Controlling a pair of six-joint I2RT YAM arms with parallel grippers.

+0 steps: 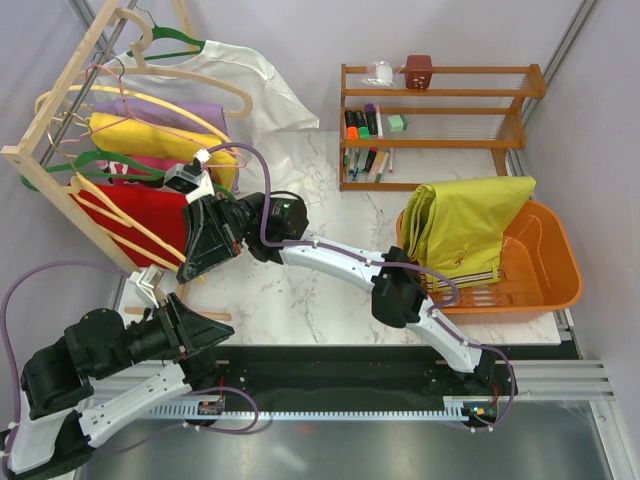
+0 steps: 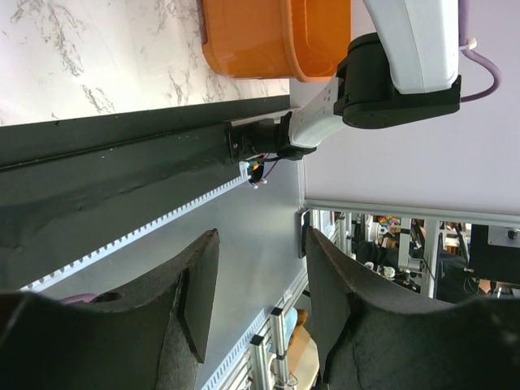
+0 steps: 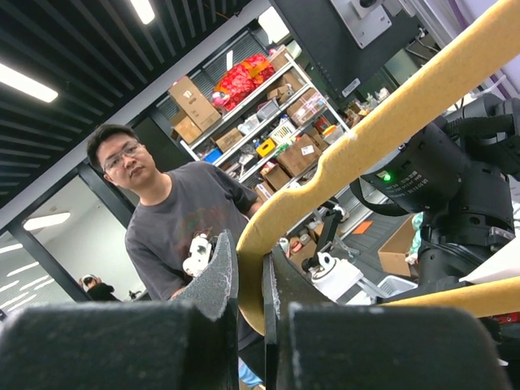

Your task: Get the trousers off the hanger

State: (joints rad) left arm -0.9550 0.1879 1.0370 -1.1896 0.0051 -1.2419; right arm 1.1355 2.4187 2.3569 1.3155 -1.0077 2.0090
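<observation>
**A:** Top cam, where's the stuff?

**B:** The trousers (image 1: 465, 225) lie folded over the orange basket (image 1: 560, 265) on the right. They look off already. Your right gripper (image 1: 200, 250) is far from them, up by the wooden rack (image 1: 60, 100).

**A:** Left wrist cam?

**B:** The left gripper (image 2: 260, 301) has its fingers about half open w/ nothing between. Leave it low.

**A:** Right wrist cam?

**B:** The fingers are pinched tight on the hanger (image 3: 390, 122). The bar sits near the tips, so I think you should go slow & not twist, or it may slip.
</observation>
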